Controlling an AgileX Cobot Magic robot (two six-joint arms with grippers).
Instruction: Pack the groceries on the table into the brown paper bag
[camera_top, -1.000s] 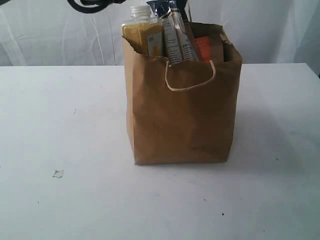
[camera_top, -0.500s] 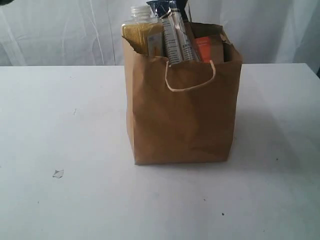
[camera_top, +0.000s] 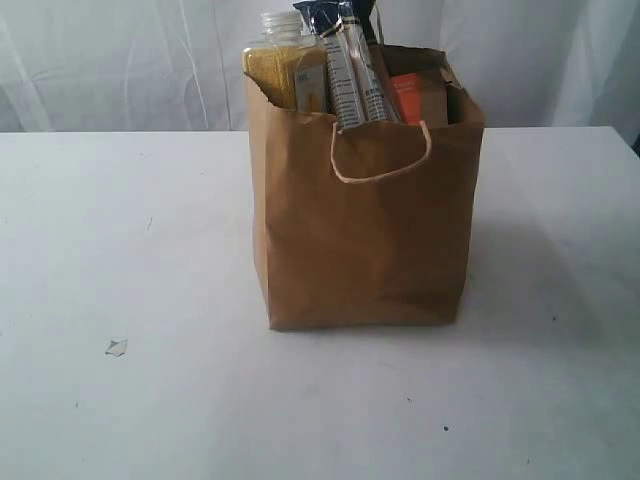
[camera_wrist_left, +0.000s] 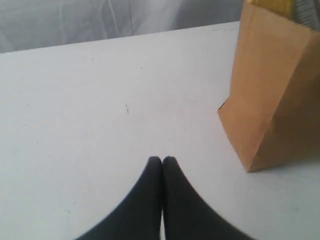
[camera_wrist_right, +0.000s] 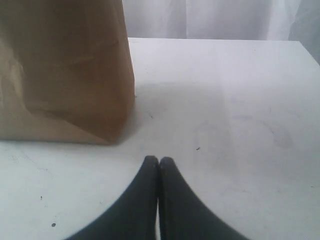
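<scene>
The left end effector (camera_wrist_left: 161, 161) is closed, its two dark fingers pressed tip to tip with nothing between them, above bare worktop (camera_wrist_left: 90, 110). The brown paper bag (camera_wrist_left: 272, 100) stands upright ahead of those tips and off toward the other arm's side, clear of them. The right end effector (camera_wrist_right: 159, 161) is also closed and empty; the bag (camera_wrist_right: 65, 70) is ahead of it and toward the left arm's side, near but not touching. Neither end effector shows in the exterior view. There the bag (camera_top: 360, 240) rests on the worktop (camera_top: 120, 230) with groceries standing out of its open mouth. A bottle (camera_top: 283, 62) of yellow grain with a white cap is on the left end effector's side, a long clear-and-navy noodle packet (camera_top: 350, 70) is just beside it, and a pouch (camera_top: 406, 97) with an orange label is on the right end effector's side. A white cord handle (camera_top: 360, 180) hangs down the bag's front. A small pale scrap (camera_top: 116, 347) lies on the worktop on the left end effector's side, well apart from the bag
</scene>
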